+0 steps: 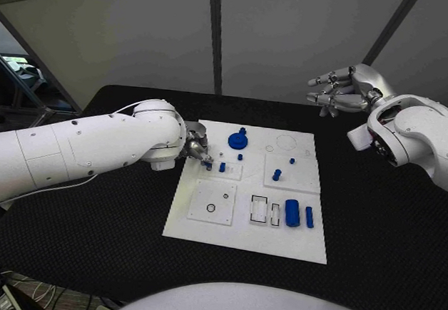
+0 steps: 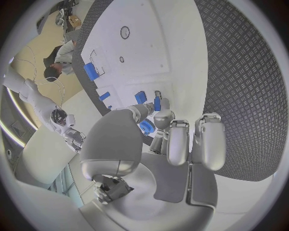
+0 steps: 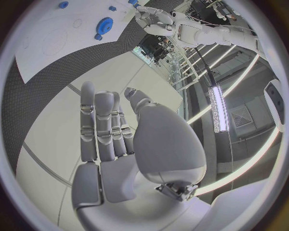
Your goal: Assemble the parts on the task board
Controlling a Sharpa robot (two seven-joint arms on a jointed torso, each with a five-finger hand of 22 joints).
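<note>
The white task board (image 1: 249, 221) lies in the middle of the black table. My left hand (image 1: 196, 149) is low over the board's left side, fingers curled. In the left wrist view a small blue part (image 2: 146, 126) sits pinched between its thumb and a finger, beside a standing blue peg (image 2: 157, 103). A blue gear (image 1: 239, 139) stands near the board's far edge, with small blue pegs (image 1: 276, 175) to its right. A blue cylinder (image 1: 293, 213) and a blue bar (image 1: 310, 217) lie near the front right. My right hand (image 1: 342, 88) hangs raised beyond the board's far right corner, fingers apart, holding nothing.
One raised white square plate (image 1: 213, 201) with holes and, beside it, outlined slots (image 1: 260, 209) occupy the board's front half. Black table (image 1: 384, 230) surrounds the board on all sides. The right wrist view shows the gear (image 3: 105, 24) and the board (image 3: 48, 41) far from the right hand (image 3: 114, 139).
</note>
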